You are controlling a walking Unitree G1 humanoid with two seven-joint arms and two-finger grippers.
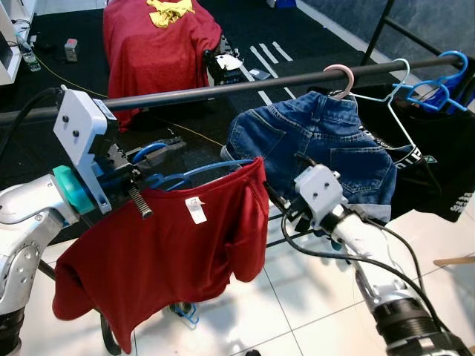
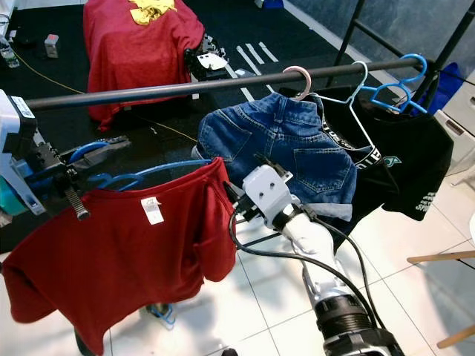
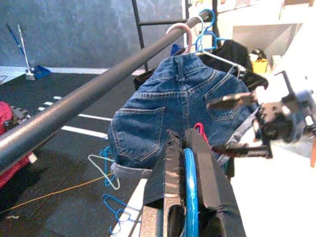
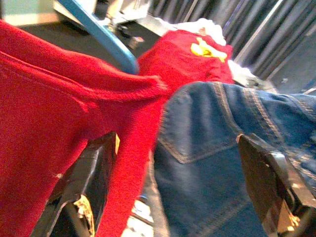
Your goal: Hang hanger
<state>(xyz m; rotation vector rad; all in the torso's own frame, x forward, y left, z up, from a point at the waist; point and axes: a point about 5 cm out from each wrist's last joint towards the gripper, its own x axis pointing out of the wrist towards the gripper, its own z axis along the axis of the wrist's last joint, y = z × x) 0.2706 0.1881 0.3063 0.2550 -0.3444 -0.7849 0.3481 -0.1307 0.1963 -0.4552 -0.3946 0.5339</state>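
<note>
A blue hanger (image 1: pixel 185 175) carrying a red T-shirt (image 1: pixel 171 252) is held below and in front of the dark clothes rail (image 1: pixel 223 85), so it is not yet hung. Its hook end is pinched between the pressed-together fingers of the left gripper (image 3: pixel 190 197), below the rail's left stretch. The right gripper (image 4: pixel 173 182) is seen at the shirt's far shoulder, below the rail's middle, with its fingers spread on either side of the fabric edge and nothing clamped. Already on the rail hang denim shorts (image 1: pixel 319 148) on a pink hanger (image 1: pixel 340 76), a black T-shirt (image 1: pixel 434 174) on a white hanger (image 1: pixel 397 96), and another on a blue hanger (image 1: pixel 441 78) further right. What is judged to remain is raising the hook over the rail in the free stretch left of the shorts and releasing it.
</note>
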